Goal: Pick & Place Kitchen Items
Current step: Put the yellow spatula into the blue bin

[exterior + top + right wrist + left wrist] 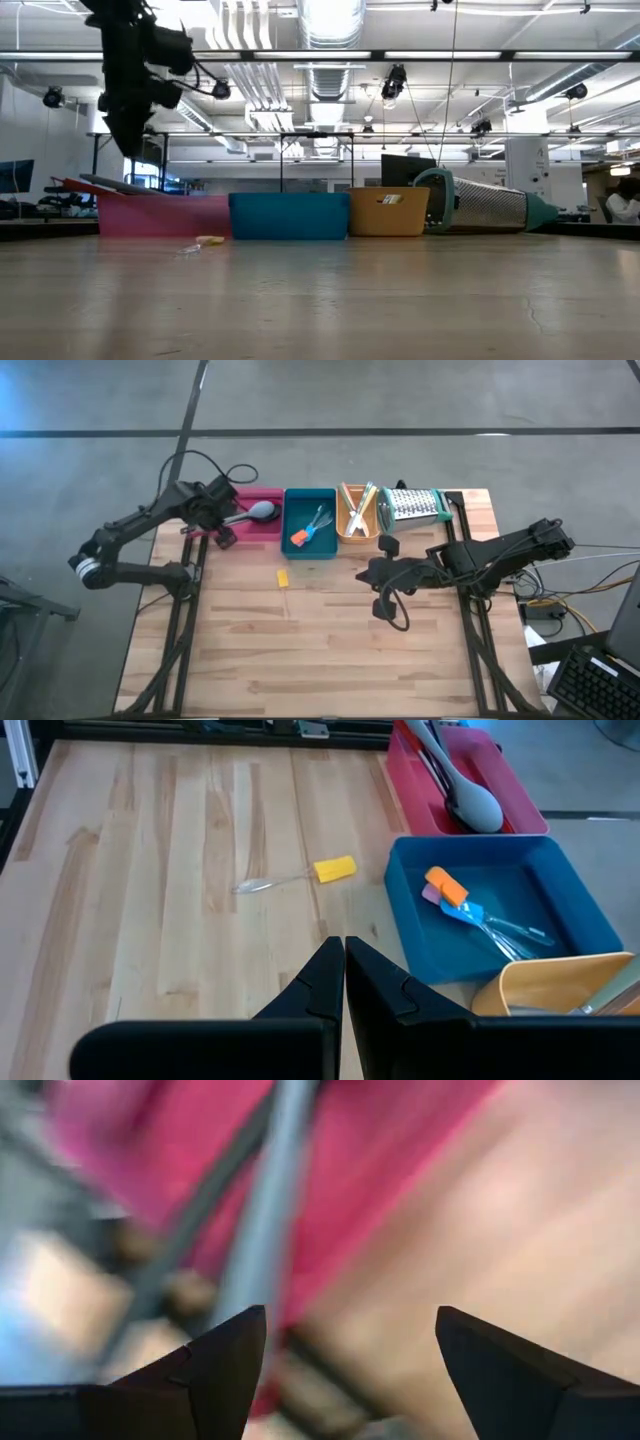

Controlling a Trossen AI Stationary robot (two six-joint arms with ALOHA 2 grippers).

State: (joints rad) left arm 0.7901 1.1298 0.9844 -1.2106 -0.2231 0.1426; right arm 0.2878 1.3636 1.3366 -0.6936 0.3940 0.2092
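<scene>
Wooden table [320, 650] under both arms, with pink tray [262, 528], teal tray [325, 547] and orange tray [352, 536] already filled with utensils. Left gripper [222, 532] spread wide, empty, above pink tray's grey spoon [262, 511]; right gripper [343, 982] clenched, empty, mid-table. Probably nearly done: only yellow tool [283, 577] left loose, near teal tray.
</scene>
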